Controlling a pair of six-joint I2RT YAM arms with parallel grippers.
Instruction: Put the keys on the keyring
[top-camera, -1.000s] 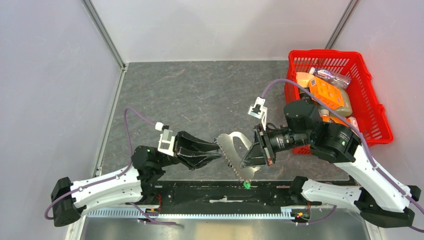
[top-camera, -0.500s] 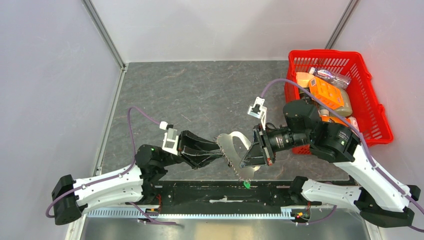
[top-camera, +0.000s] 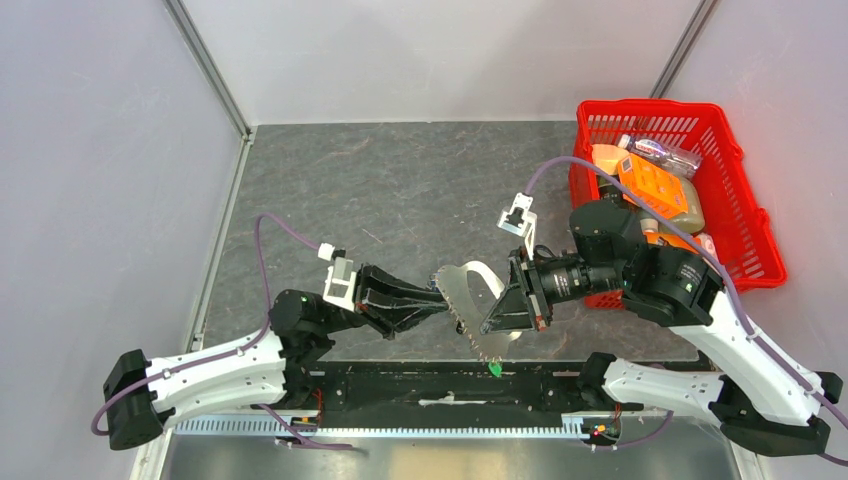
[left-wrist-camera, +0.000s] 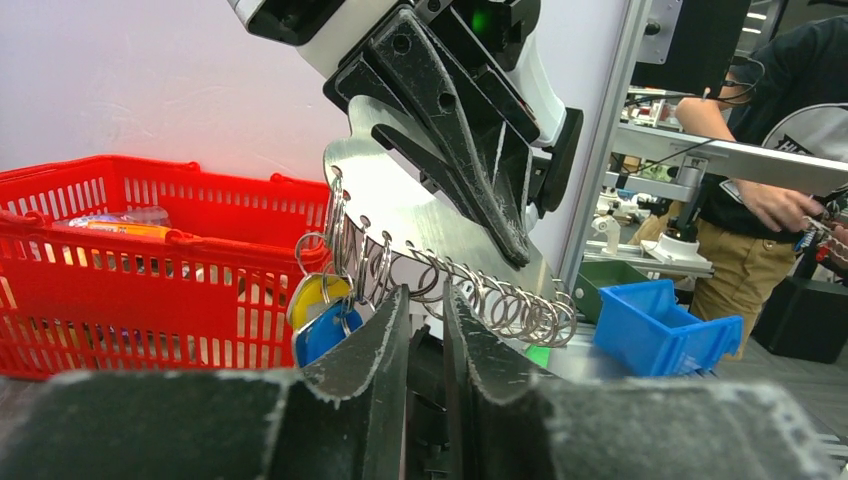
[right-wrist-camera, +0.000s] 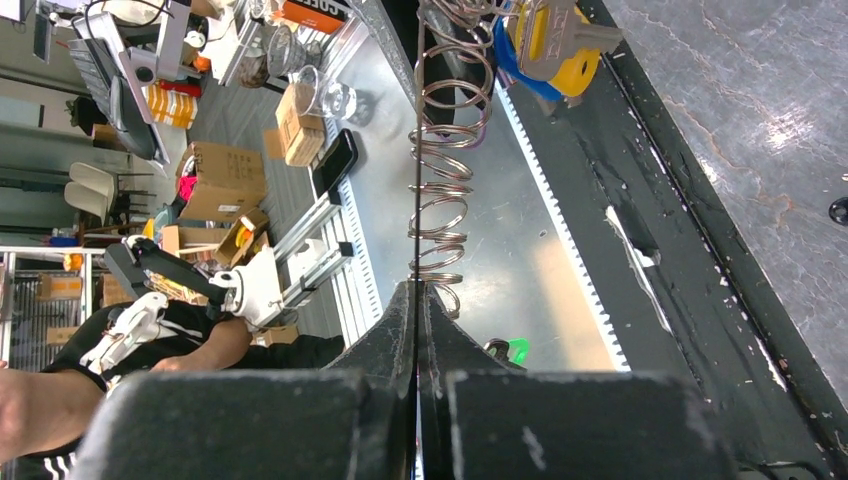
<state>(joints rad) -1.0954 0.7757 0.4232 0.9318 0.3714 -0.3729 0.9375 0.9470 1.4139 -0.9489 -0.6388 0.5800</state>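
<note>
My right gripper (top-camera: 492, 322) is shut on the keyring (top-camera: 462, 285), a flat silver plate with a spiral of wire rings along one edge, held in the air above the table's near edge. A small green tag (top-camera: 492, 370) hangs at its lower end. In the right wrist view my right gripper (right-wrist-camera: 417, 290) pinches the plate edge-on below the rings (right-wrist-camera: 440, 180). A yellow-capped key (left-wrist-camera: 318, 297) and a blue-capped key (left-wrist-camera: 325, 333) hang from rings at the plate's upper end. My left gripper (left-wrist-camera: 425, 295) is just under the ring row, its jaws a narrow gap apart with nothing between them.
A red basket (top-camera: 745, 215) with packaged items stands at the right of the table, behind the right arm. A black rail (top-camera: 400, 380) runs along the table's near edge under the keyring. Grey walls enclose the left and back.
My left gripper has stayed at the ring edge of the keyring. The right gripper and the keyring have barely moved.
</note>
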